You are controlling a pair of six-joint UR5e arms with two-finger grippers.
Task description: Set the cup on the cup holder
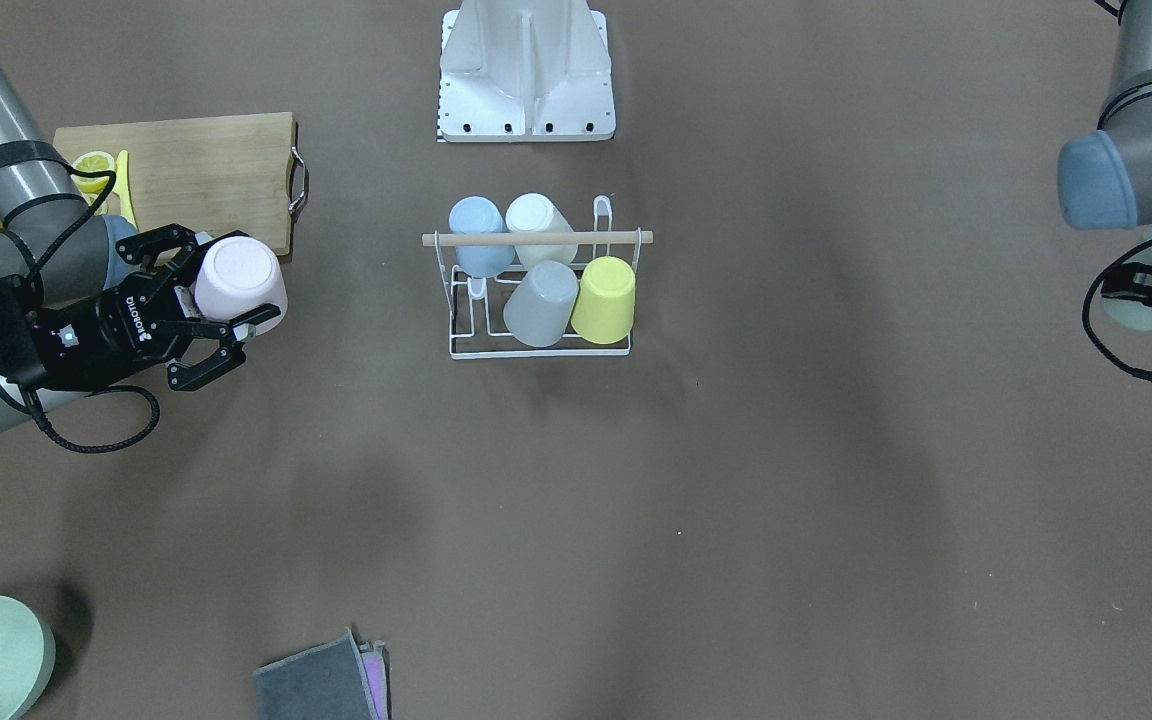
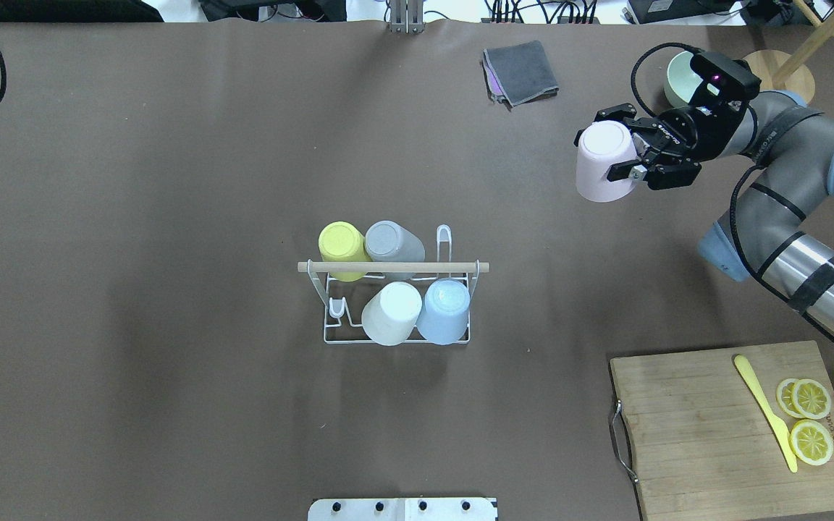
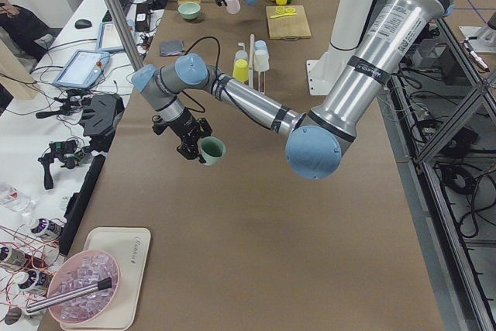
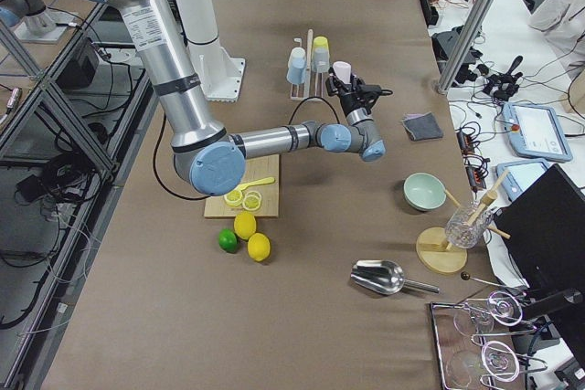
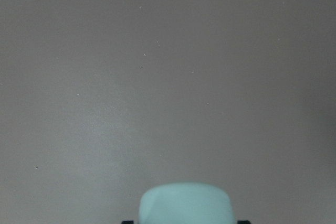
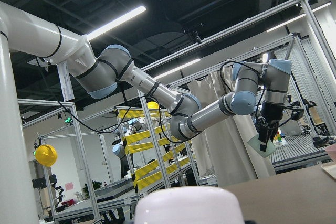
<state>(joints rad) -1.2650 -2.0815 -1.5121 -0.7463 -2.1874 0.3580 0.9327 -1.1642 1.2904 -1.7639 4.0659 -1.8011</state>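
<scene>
The cup holder [image 2: 388,267], a white wire rack with a wooden rod handle, stands mid-table and also shows in the front view [image 1: 536,239]. It carries a yellow, a grey, a white and a blue cup, all upside down. My right gripper [image 2: 609,145] is shut on a pink cup [image 2: 601,170], held bottom up in the air to the rack's far right; both also show in the front view, the gripper [image 1: 231,285] around the pink cup [image 1: 236,275]. My left gripper [image 3: 192,145] is shut on a mint green cup [image 3: 211,150] far out on my left side, seen also in the left wrist view [image 5: 186,203].
A wooden cutting board [image 2: 706,427] with lemon slices [image 2: 810,420] and a yellow knife [image 2: 764,409] lies at the near right. A mint bowl [image 2: 681,76] and a folded grey cloth [image 2: 522,71] lie at the far right. The white arm base [image 1: 526,70] stands on the near side of the rack.
</scene>
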